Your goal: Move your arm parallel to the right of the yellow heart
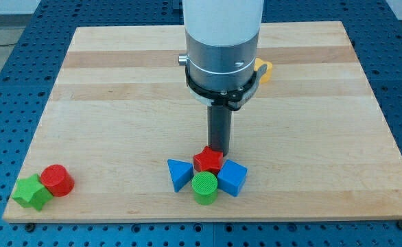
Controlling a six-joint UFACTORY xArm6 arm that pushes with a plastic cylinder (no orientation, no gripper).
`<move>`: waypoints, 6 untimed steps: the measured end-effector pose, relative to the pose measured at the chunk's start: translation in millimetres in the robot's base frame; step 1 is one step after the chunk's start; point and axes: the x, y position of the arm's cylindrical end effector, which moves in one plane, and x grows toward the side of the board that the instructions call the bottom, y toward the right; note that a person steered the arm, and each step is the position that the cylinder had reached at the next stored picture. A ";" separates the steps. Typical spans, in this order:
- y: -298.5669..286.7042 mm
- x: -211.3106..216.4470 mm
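**Blocks on the wooden surface**

Around the red star on the surface: blue triangle left, blue cube right, green cylinder below. Red cylinder and green star far left; yellow block above-right

Worktop: pale wood with lengthwise bands of lighter and darker grain, lying on a blue perforated base. Arm housing: white above, brushed silver below, with a black collar. Rod: dark grey down to my tip. Blocks: red star, blue triangle, green cylinder, blue cube; red cylinder and green star (front-left corner); yellow block, mostly hidden.
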 end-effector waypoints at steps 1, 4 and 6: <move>25.9 -4.2; 190.7 -148.3; 169.6 -212.6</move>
